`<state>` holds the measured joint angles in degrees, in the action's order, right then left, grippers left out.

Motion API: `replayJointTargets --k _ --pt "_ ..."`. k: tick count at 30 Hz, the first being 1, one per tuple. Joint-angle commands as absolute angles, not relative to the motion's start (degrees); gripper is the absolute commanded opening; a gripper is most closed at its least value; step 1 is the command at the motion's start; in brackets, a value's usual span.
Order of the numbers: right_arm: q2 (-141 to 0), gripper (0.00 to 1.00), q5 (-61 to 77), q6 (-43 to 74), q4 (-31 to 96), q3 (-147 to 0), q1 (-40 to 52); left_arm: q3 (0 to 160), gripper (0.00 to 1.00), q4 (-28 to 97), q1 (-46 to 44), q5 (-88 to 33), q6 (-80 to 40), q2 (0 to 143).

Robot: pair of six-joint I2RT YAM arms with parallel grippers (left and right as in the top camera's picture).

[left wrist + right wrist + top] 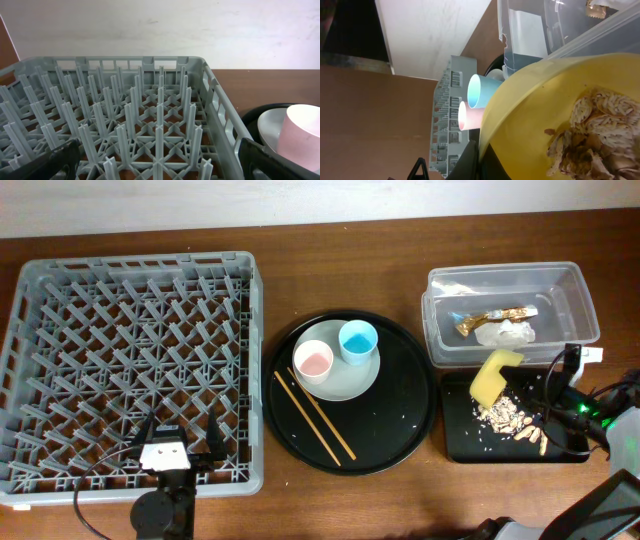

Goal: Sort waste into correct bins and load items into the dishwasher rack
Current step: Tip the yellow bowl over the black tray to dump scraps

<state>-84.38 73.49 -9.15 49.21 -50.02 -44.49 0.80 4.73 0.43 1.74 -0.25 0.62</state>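
Observation:
My right gripper (pixel 481 150) is shut on the rim of the yellow bowl (pixel 496 375), which is tipped on edge over the small black tray (pixel 465 442). Beige food scraps (pixel 510 418) lie on that tray, and more scraps (pixel 595 135) cling inside the bowl. The clear tub (pixel 582 295) holds the foil wrapper (pixel 490 318) and the white tissue (pixel 506 333). My left gripper (pixel 185 450) hangs open over the near edge of the grey dishwasher rack (pixel 130 330), with nothing between its fingers. The pink cup (pixel 312 361) and blue cup (pixel 357 340) stand on the pale plate (pixel 348 383); the chopsticks (pixel 315 418) lie beside it.
The plate, cups and chopsticks rest on a large round black tray (pixel 400 430) between the rack and the bins. The rack's upright pegs (pixel 157 110) fill the left wrist view. Cables trail near the right arm at the table's right edge.

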Motion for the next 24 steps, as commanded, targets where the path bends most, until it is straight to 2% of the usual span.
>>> replayJointTargets --k 1,17,21,24 --pt "-83.96 0.04 75.85 -10.11 49.21 -49.76 -44.8 0.51 0.99 4.78 0.71 1.28 -0.84 0.36" --pt "-83.96 0.04 75.92 -11.81 50.26 -49.76 -44.8 0.51 0.99 4.78 0.71 1.28 -0.86 0.36" --pt "-83.96 0.04 75.9 -10.96 46.19 -49.76 -45.1 0.51 0.99 4.78 0.71 1.28 -0.84 0.36" --pt "-83.96 0.04 81.43 -8.05 47.29 -49.76 -47.64 0.51 0.99 4.78 0.71 1.28 -0.84 0.36"
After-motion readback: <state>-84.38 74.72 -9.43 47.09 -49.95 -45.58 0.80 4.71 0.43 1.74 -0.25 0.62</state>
